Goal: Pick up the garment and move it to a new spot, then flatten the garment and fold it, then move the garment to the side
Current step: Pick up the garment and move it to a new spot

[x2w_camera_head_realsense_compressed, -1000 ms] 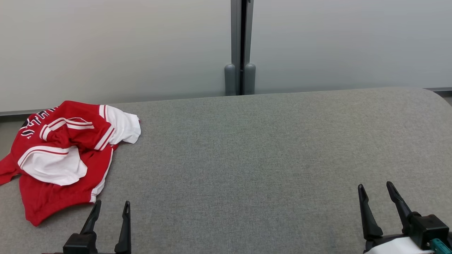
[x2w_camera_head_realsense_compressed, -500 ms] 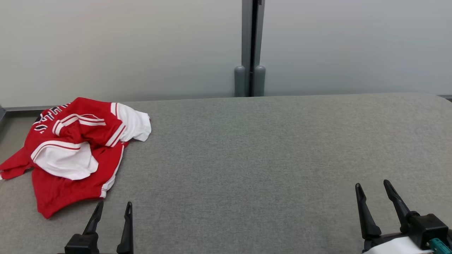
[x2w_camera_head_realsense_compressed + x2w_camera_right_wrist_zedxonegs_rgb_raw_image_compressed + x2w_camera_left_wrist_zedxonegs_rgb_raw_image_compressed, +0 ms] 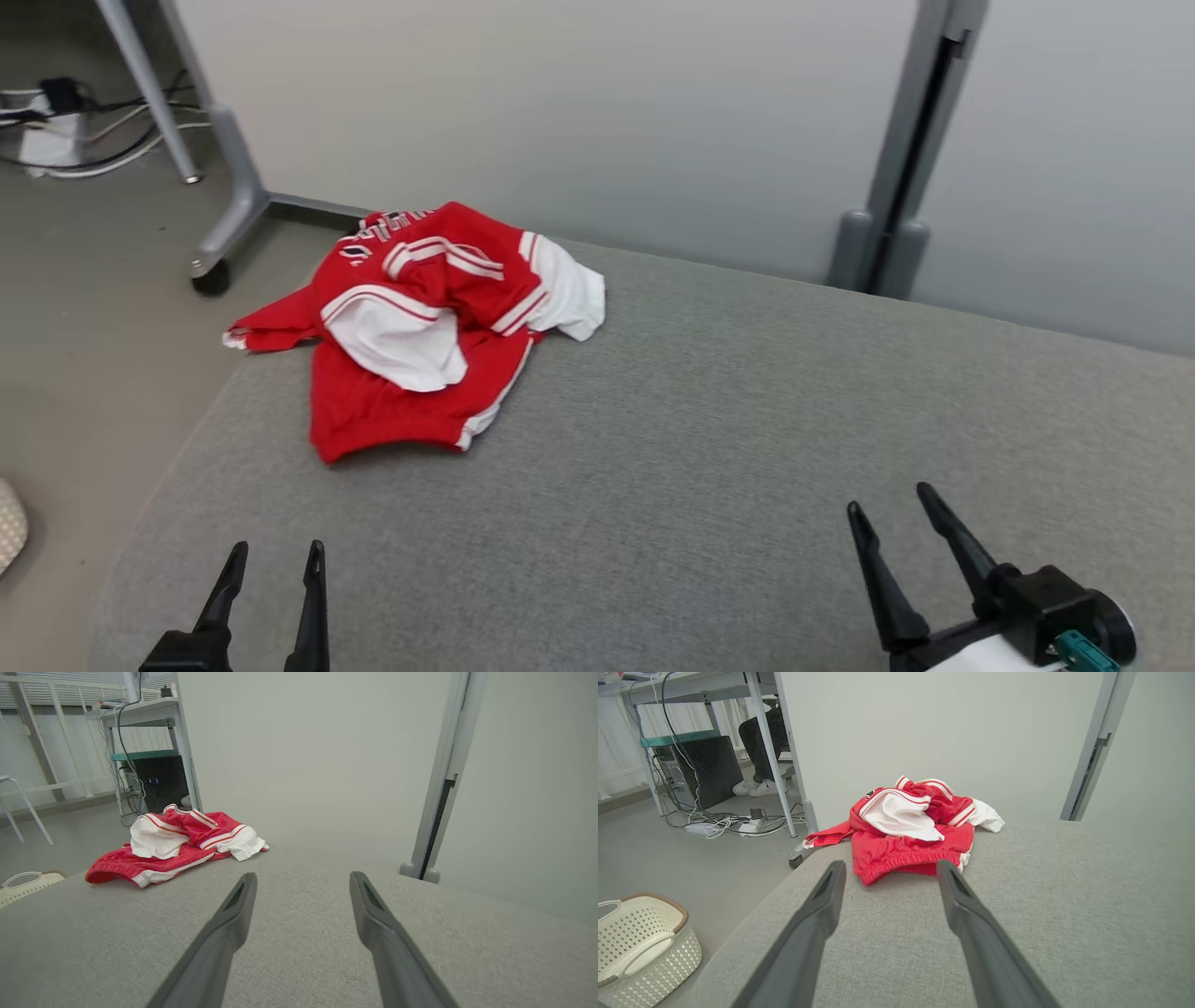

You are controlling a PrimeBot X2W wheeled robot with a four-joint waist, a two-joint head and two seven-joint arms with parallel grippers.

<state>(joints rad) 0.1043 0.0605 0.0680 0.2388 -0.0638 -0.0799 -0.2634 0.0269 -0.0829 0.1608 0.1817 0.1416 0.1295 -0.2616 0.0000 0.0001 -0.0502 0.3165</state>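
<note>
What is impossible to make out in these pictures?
Crumpled red and white garment: head view, folds hide most of its lettering.
White perforated plastic basket: left wrist view, cut by the left edge.
Seated person: left wrist view, grey desk hides all above the legs.

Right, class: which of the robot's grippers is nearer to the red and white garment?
Left. The left gripper sits short of the garment, pointing at it; the right gripper is farther off, to the garment's right.

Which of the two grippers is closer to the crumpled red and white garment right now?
The left gripper: its open jaws point at the crumpled red-and-white fabric garment just ahead, while the right gripper sits far across the grey fabric surface.
</note>
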